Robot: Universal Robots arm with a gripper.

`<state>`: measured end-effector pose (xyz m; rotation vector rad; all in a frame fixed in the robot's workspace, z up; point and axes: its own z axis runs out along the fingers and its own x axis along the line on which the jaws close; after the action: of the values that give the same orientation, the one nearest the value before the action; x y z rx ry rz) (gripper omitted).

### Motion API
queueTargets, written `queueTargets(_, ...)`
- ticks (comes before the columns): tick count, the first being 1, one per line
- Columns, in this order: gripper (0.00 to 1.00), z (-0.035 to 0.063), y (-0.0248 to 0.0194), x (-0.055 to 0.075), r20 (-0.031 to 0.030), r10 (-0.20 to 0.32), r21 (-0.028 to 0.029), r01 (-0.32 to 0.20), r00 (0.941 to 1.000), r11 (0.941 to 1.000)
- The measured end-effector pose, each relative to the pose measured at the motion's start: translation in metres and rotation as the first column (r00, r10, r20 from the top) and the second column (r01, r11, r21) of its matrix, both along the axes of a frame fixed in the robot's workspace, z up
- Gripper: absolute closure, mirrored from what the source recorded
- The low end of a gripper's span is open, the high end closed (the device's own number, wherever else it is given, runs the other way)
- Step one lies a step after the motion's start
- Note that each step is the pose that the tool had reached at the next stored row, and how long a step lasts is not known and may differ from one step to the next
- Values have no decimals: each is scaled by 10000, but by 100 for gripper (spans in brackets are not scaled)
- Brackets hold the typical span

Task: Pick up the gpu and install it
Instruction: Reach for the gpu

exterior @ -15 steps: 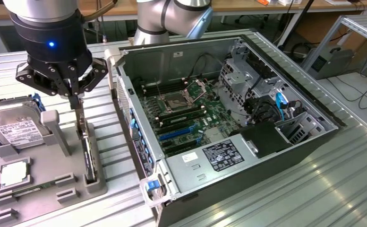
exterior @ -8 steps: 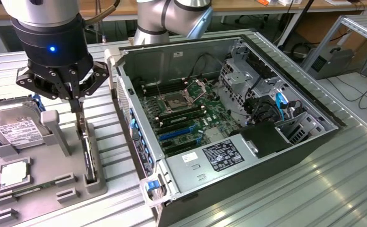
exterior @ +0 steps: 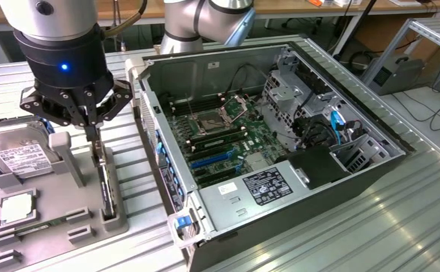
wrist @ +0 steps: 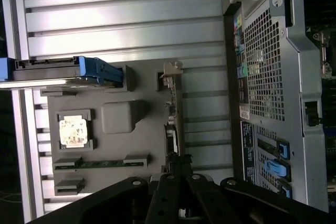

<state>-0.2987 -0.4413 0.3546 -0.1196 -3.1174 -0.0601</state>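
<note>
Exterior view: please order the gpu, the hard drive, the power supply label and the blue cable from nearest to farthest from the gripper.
From the gripper:
1. gpu, at its fingertips, in the grey holder.
2. hard drive, toward the exterior view's left.
3. power supply label, inside the case.
4. blue cable, in the case, toward the exterior view's right.

The gpu (exterior: 105,181) seems partly hidden, lower edge sunk in the tray (exterior: 68,198) slot.

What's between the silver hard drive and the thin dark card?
In the exterior view, a tall grey plastic post of the tray, beside the thin dark rectangular expansion card.
</note>
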Motion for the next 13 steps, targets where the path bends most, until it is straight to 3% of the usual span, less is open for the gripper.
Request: queueTargets(13, 89, -23, -85, 0, -9, 0, -3, 0, 10000, 10000)
